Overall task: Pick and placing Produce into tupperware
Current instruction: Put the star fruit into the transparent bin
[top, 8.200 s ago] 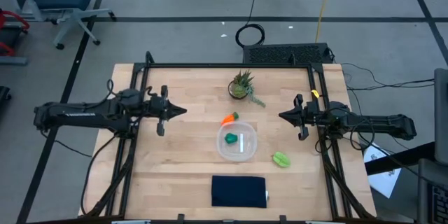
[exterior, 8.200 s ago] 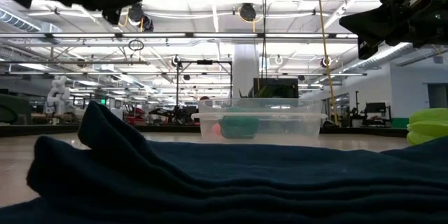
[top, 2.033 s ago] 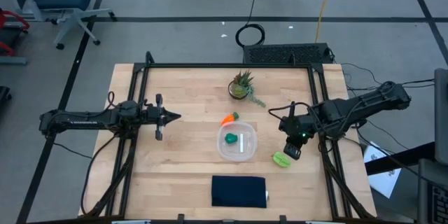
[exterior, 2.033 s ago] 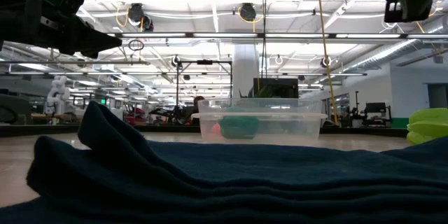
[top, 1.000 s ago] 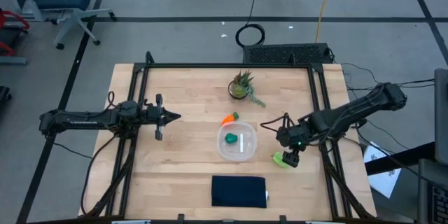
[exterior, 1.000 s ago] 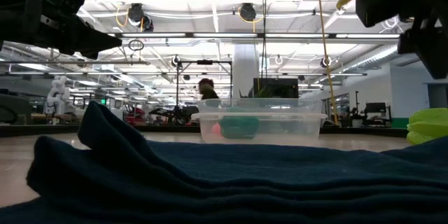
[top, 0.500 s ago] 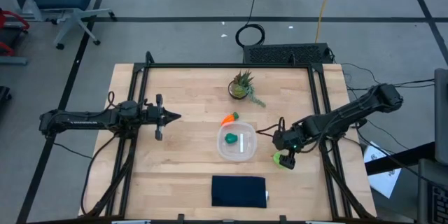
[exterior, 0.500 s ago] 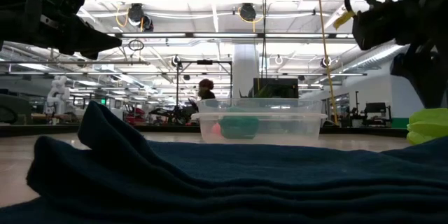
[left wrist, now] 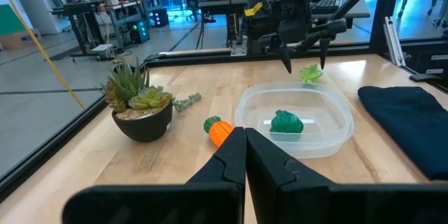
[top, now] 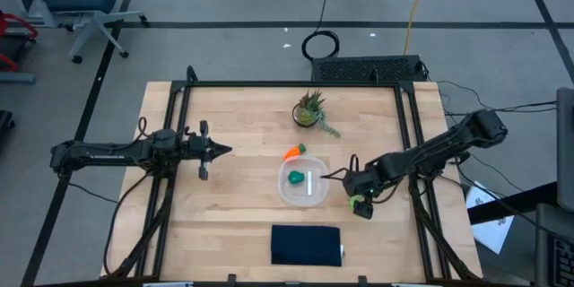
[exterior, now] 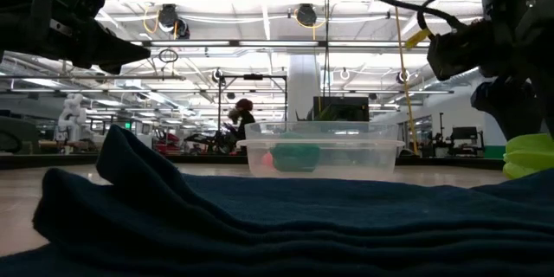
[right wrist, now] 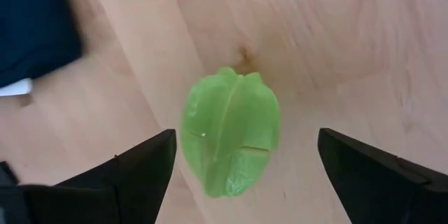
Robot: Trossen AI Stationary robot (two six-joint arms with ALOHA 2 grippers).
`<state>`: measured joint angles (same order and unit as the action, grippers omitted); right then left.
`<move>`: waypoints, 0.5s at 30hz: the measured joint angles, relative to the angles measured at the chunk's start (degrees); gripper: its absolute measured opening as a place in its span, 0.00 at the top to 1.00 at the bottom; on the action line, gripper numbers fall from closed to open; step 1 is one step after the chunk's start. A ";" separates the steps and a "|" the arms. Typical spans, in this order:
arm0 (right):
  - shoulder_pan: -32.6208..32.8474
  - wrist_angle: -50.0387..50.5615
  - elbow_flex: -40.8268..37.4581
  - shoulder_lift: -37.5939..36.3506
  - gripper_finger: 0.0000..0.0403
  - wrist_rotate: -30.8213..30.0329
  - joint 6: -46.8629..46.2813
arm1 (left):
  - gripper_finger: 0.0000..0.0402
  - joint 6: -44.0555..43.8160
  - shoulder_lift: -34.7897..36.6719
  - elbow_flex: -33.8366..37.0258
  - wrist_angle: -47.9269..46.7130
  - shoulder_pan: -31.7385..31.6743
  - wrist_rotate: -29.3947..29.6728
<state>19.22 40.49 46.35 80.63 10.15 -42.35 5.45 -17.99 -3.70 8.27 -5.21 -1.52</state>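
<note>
A: Where is your right tool (right wrist: pixel 238 164)?
B: Spread wide over the light green leaf (right wrist: pixel 231 140) on the table (top: pixel 233 224), beside the tupperware (top: pixel 303 185).
A: Your left tool (top: pixel 212 149)?
B: Pinched closed, empty, far away.

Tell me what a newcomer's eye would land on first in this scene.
The right tool, wide open, hangs directly over the light green leaf piece on the bare wood right of the clear tupperware. The tupperware holds the dark green lump, with the orange carrot just outside its far rim. The left tool, shut, waits over the table's left side.
</note>
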 joint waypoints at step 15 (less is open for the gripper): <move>0.02 -0.52 0.02 6.65 0.15 -1.05 1.88 | 0.99 0.02 0.01 0.00 -0.35 0.00 -0.02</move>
<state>19.25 39.96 46.37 87.28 9.10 -40.47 5.48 -17.98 -3.70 7.92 -5.21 -1.54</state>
